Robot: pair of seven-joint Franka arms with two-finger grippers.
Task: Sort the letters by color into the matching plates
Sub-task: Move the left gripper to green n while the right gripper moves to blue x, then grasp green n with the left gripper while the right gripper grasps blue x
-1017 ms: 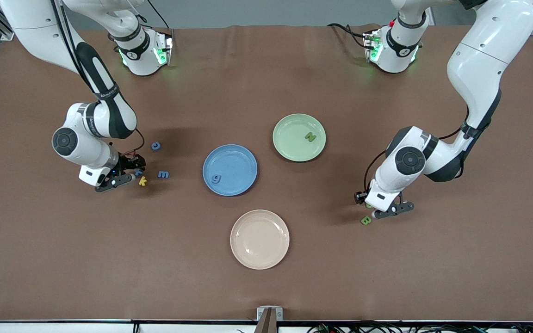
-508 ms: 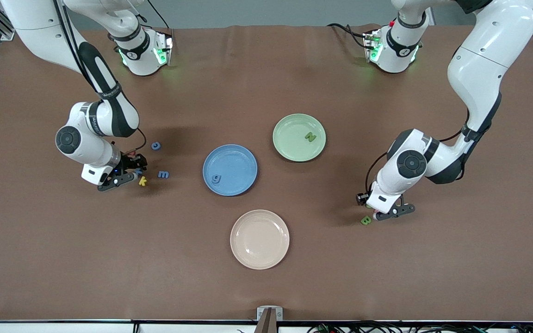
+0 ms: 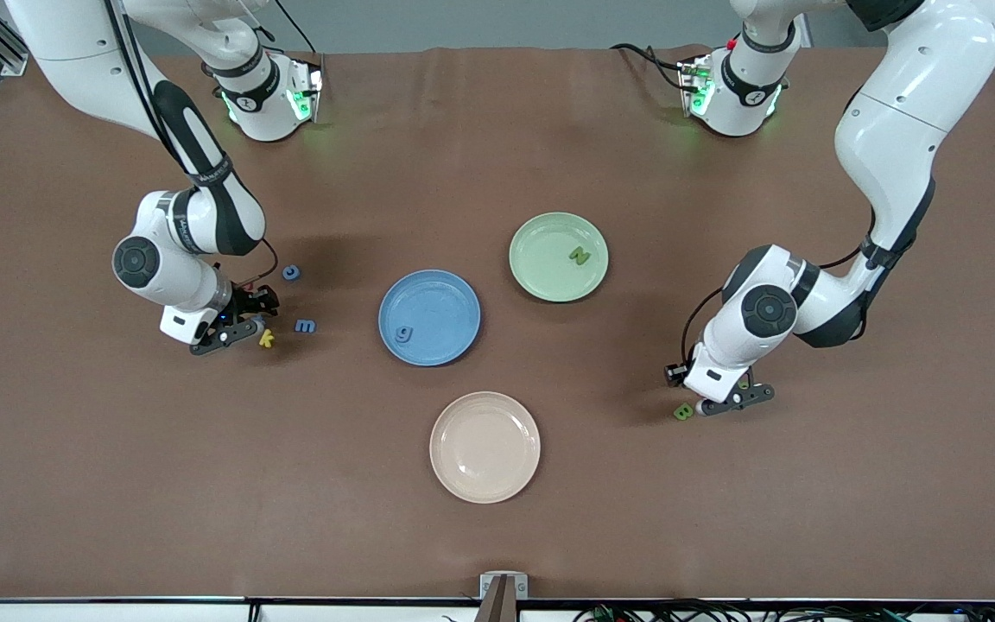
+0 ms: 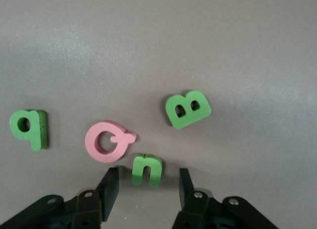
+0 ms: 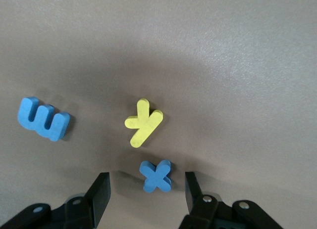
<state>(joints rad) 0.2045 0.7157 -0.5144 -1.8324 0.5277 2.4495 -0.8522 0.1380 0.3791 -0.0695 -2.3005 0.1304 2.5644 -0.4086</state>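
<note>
Sorting is barely started, tbh. On the table [image 3: 497, 130], only a g [image 3: 404, 333] has been dropped in the blue plate [image 3: 429, 317] and an N [image 3: 579, 255] in the green plate [image 3: 559, 257].

The left gripper [image 4: 146, 182] is lowered, part open, around the green n [image 4: 146, 169], not yet clamped; B [image 4: 187, 109] and q [image 4: 28, 128] are left nearby.

The right gripper [image 5: 146, 187] is likewise straddled round the blue x [image 5: 156, 175]; m [image 5: 43, 119] and c [image 3: 291, 272] are still out.

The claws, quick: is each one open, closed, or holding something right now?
Left claw: open, down at the table around the green n, not gripping it yet.
Right claw: open, down around the blue x, not gripping it yet.
</note>
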